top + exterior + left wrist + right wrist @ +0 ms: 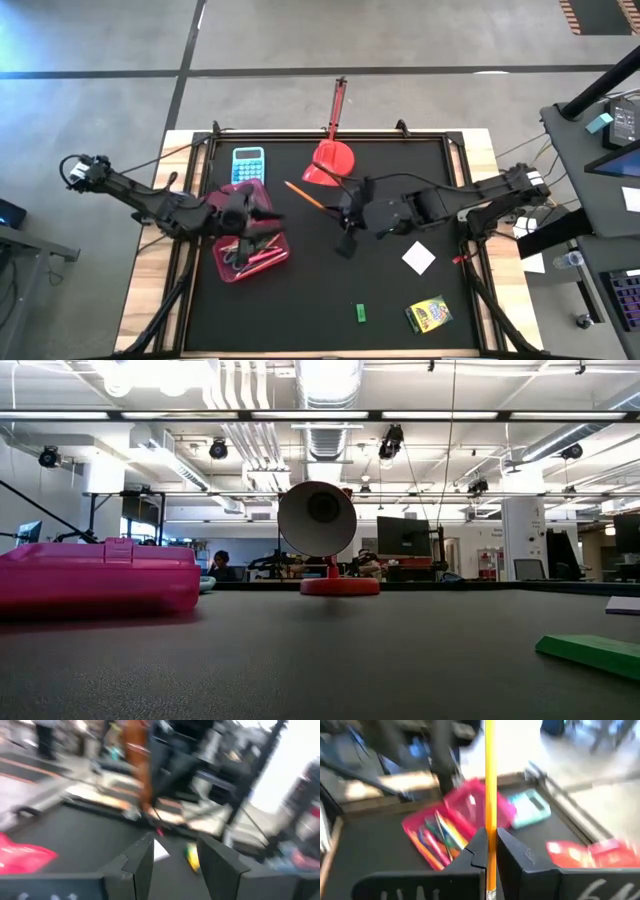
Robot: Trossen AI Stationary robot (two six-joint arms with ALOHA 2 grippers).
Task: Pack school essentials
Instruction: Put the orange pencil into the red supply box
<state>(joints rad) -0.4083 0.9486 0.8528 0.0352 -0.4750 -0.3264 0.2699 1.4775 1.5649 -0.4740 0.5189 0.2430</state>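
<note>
The black table (300, 300) holds everything. On its left side sits the pink box (253, 243), open, with pens and pencils (440, 842) lying inside it. The left gripper (268, 222) is over this box with its two fingers (142, 862) apart and nothing between them. The right gripper (347, 222) is near the middle of the table, and its fingers are squeezed tight on a thin orange pencil (490, 780), which runs straight up between them in the right wrist view. At the back of the table stands a red desk lamp, and just behind the pink box lies a light-blue calculator (248, 164). The crayon box (428, 314), green and yellow, sits near the front right corner. A small white square (419, 257) lies on the right side, between the right arm and the crayon box. A little green thing (360, 313) lies near the front edge, left of the crayon box.
</note>
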